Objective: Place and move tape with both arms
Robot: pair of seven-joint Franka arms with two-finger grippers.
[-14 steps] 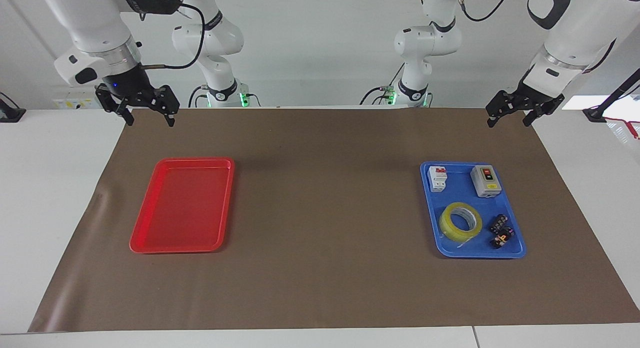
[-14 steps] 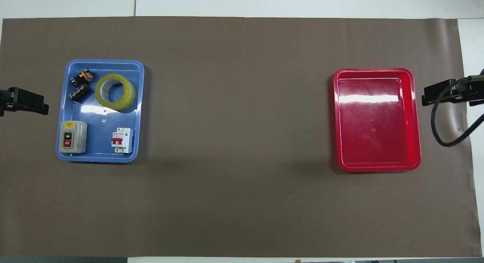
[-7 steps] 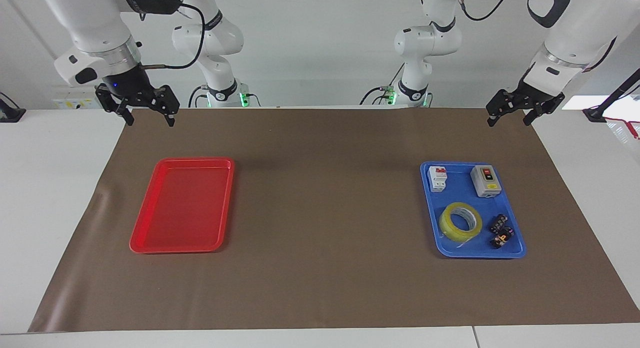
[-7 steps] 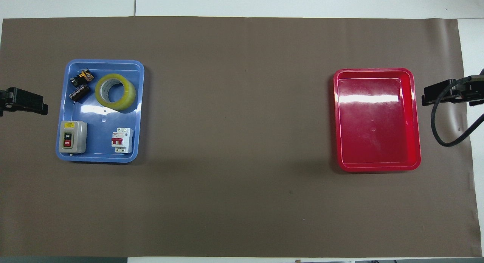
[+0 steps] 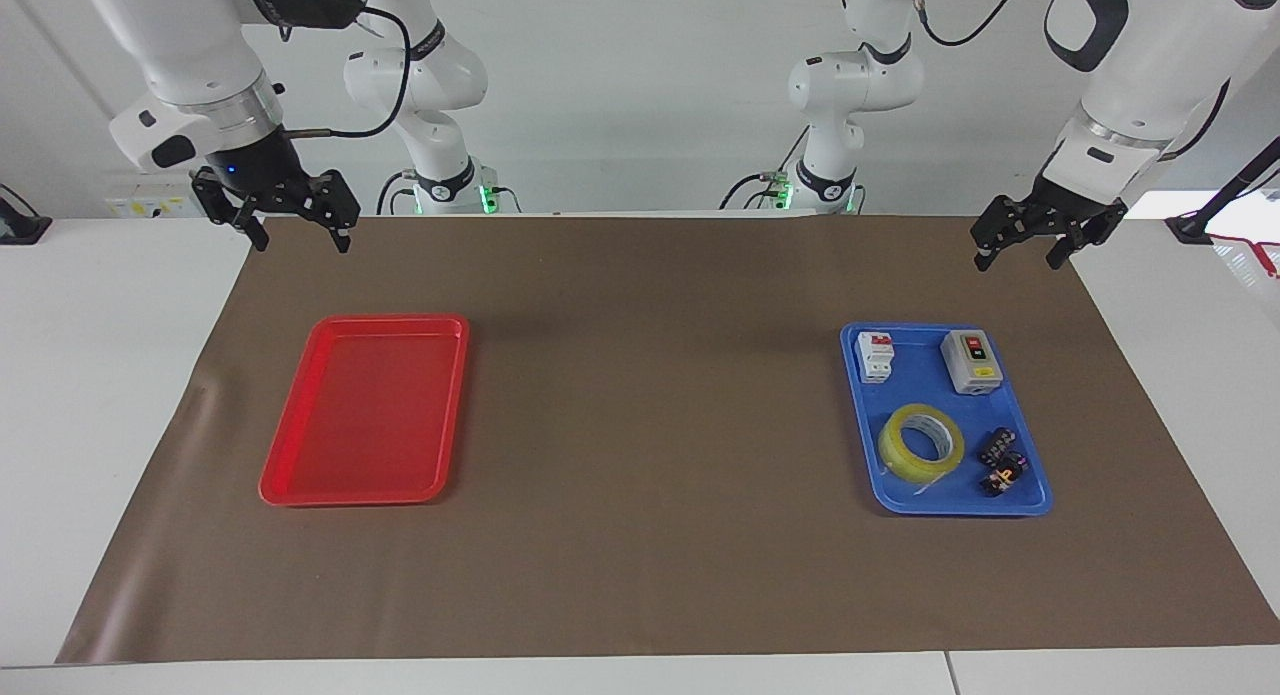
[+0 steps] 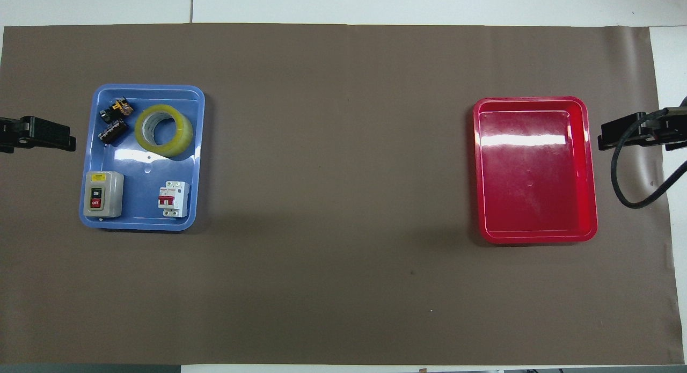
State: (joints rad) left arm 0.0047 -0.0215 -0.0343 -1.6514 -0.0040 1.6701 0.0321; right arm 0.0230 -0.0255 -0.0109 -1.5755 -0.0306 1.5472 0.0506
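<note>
Bench (image 5: pixel 80 375), white, covered by brown mat (image 5: pixel 650 425)

Left hand (image 5: pixel 1022 245) — raised over mat about midway between front and back, at the left arm's end; fingers spread, holding nothing; apart from blue tray

Right hand (image 5: pixel 295 233) — raised over mat about midway between front and back, at the right arm's end; fingers spread, holding nothing; apart from red tray

Blue tray (image 5: pixel 862 475) — flat on mat toward the left arm's end; four items inside:
- Breaker (image 5: pixel 875 356), white with red toggle, in the tray part nearer the robots, on the side toward bench middle
- Switch box (image 5: pixel 971 361), grey with ON/OFF buttons, beside breaker in the same near part, on the outer side
- Tape (image 5: pixel 921 441), translucent yellow ring with white core, lying flat in the tray part farther from the robots than breaker and switch box; apart from both, close to tray wall on the side toward bench middle; short loose end trailing toward the rim farthest from the robots; top face uncovered
- Small dark parts (image 5: pixel 1003 461), black cluster with an orange bit, just beside tape on its outer side; touching or not, cannot tell

Red tray (image 5: pixel 300 490) — flat on mat toward the right arm's end, well apart from blue tray; bare mat between the two trays

Two smaller white arms (image 5: pixel 430 85) with green-lit bases, at the bench edge nearest the robots, upright
</note>
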